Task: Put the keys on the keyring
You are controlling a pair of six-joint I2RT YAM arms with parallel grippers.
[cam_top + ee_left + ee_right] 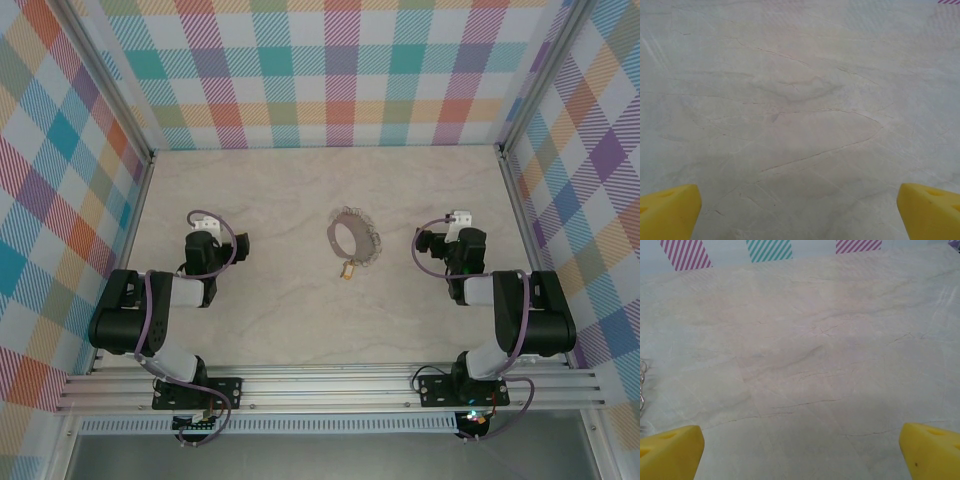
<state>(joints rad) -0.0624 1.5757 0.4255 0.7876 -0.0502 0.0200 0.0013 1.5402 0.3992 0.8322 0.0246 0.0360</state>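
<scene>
The keyring, a flat grey plate with an oval hole and small wire rings along its outer edge, lies on the marble tabletop midway between the two arms. A tiny key with a yellow-orange head rests just at the plate's near edge; whether it touches the plate I cannot tell. My left gripper stands well to the left of both, and my right gripper well to the right. In the left wrist view the left gripper is open over bare table. The right gripper is open too, and a few rings of the keyring show at that view's left edge.
Plaid walls close in the table on the back, left and right. An aluminium rail carrying both arm bases runs along the near edge.
</scene>
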